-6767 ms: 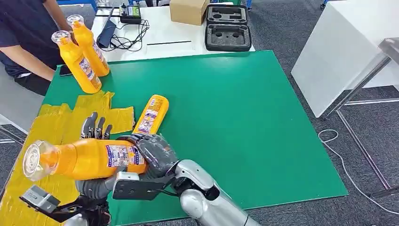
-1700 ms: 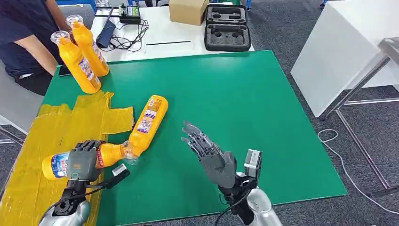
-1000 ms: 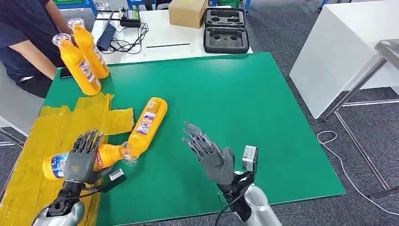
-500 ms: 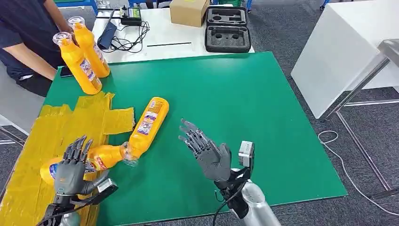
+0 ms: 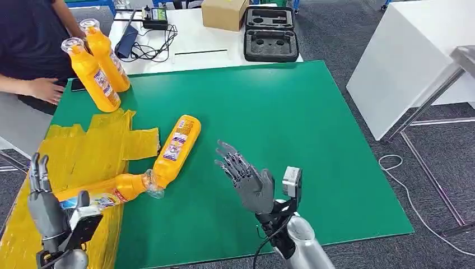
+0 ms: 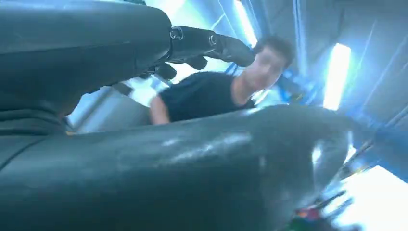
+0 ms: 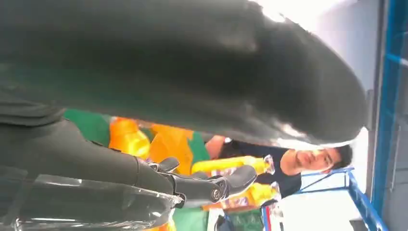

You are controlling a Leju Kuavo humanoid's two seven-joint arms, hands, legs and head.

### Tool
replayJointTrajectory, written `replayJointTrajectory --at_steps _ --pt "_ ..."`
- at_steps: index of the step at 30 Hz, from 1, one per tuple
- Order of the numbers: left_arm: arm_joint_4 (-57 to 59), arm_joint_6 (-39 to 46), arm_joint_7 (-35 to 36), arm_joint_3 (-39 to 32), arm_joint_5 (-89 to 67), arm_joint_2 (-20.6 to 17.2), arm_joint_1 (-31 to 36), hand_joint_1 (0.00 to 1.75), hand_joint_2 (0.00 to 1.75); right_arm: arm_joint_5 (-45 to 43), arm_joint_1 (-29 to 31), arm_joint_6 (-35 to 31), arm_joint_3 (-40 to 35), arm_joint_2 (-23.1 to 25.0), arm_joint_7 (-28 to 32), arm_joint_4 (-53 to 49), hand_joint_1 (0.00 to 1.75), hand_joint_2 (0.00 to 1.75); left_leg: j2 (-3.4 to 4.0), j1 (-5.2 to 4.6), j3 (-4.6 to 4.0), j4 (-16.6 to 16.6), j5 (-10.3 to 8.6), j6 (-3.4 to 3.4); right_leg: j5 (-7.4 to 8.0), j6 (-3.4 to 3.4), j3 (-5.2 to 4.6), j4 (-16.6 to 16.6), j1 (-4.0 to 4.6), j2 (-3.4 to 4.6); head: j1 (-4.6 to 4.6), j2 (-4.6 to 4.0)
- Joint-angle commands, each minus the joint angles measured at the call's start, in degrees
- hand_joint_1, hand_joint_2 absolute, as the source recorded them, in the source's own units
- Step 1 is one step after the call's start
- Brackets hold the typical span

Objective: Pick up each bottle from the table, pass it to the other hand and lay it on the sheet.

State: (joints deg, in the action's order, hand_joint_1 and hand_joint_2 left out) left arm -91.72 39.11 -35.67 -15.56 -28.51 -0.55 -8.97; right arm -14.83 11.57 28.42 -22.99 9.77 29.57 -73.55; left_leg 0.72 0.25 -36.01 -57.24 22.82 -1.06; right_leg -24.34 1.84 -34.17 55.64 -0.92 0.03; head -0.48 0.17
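1. The left hand [image 5: 43, 210] is raised at the near left corner of the yellow sheet [image 5: 73, 154]. Its fingers [image 5: 37, 166] point up, are spread apart, and hold nothing.
2. In the left wrist view the left hand [image 6: 120, 53] appears large and dark, with its fingers extended in front of a blurred person [image 6: 211, 94].
3. The right hand [image 5: 246, 180] hovers over the green worktop [image 5: 291, 123], palm turned up. Its fingers are apart and it holds nothing.
4. One orange bottle [image 5: 103, 191] lies on its side on the sheet, just beside the raised left hand but not touching it. Its clear cap [image 5: 151, 184] points toward the right.
5. A second orange bottle [image 5: 177, 147] lies on its side on the green worktop, with its cap end close to the cap of the first one; I cannot tell if they touch.
6. Two more orange bottles stand upright and slightly leaning at the far left corner of the worktop: one [image 5: 89, 75] nearer, one [image 5: 106, 55] behind it.
7. A person's hand [image 5: 42, 88] rests at the far left edge of the worktop, near the standing bottles.
8. Behind the green worktop a white table [image 5: 190, 42] carries a cardboard box [image 5: 224, 12], a black foam case [image 5: 271, 33] and some black cables [image 5: 148, 47].
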Motion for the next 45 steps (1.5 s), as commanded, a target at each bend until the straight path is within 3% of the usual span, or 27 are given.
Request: replayJointTrajectory --at_steps 1,8,15,18,27,34,38,45 --pt "-13.3 -3.0 -3.0 6.2 10.5 1.2 -0.1 0.00 0.00 13.9 12.0 -10.7 -0.1 -2.4 -1.6 10.7 0.00 0.00 -0.01 0.01 0.03 -0.1 0.03 0.01 0.01 -0.04 0.04 0.0 0.01 0.02 0.00 0.00" --pt "-4.8 -7.6 -4.3 11.9 14.5 -0.6 8.3 0.00 0.00 27.1 19.4 -17.3 1.5 -9.3 -6.0 11.2 0.00 0.00 -0.39 0.00 0.05 0.0 -0.19 -0.12 0.03 -0.02 0.14 0.0 -0.01 -0.38 0.00 0.00" --pt "-9.3 -9.5 -4.3 14.0 20.4 -2.2 5.6 0.00 0.00 39.1 26.5 -20.9 -1.0 -12.8 -7.3 17.6 0.00 0.00 -0.08 -0.01 0.19 -0.1 -0.09 -0.16 0.14 0.12 0.25 0.0 -0.04 -0.03 0.00 0.00" --pt "-10.2 -7.8 -4.3 17.8 20.7 -3.8 5.8 0.00 0.00 42.2 29.9 -22.1 -0.8 -14.4 -5.1 20.1 0.00 0.00 -0.12 -0.04 0.07 -0.1 -0.11 -0.16 0.15 0.13 0.14 0.0 -0.04 -0.08 -0.02 0.00" --pt "-10.2 -7.8 -4.3 17.8 20.7 -3.8 5.8 0.00 0.00 42.2 29.9 -22.1 -0.8 -14.4 -5.1 20.1 0.00 0.00 -0.15 -0.05 0.10 -0.1 -0.09 -0.15 0.12 0.12 0.19 0.0 -0.03 -0.11 -0.02 0.00" --pt "-8.9 -11.7 -4.3 20.8 25.2 -7.6 11.7 0.00 0.00 45.5 24.9 -23.8 0.7 -20.9 -9.5 5.5 0.00 0.00 -0.41 -0.04 -0.08 -0.1 -0.17 -0.17 0.11 0.14 0.07 0.0 -0.03 -0.38 -0.02 0.00" --pt "-7.3 -12.1 -4.3 20.9 26.6 -9.8 14.3 0.00 0.00 41.0 21.7 -21.4 2.1 -23.0 -8.4 1.0 0.00 0.00 -0.35 -0.05 -0.08 -0.1 -0.20 -0.18 0.16 0.15 0.06 0.0 -0.04 -0.32 -0.02 0.00" --pt "-6.0 -11.9 -4.3 21.5 25.8 -8.7 16.1 0.00 0.00 42.5 19.0 -23.4 2.5 -22.1 -9.0 -1.5 0.00 0.00 -0.31 -0.04 0.07 -0.1 -0.14 -0.15 0.12 0.12 0.18 0.0 -0.03 -0.26 0.00 0.00"
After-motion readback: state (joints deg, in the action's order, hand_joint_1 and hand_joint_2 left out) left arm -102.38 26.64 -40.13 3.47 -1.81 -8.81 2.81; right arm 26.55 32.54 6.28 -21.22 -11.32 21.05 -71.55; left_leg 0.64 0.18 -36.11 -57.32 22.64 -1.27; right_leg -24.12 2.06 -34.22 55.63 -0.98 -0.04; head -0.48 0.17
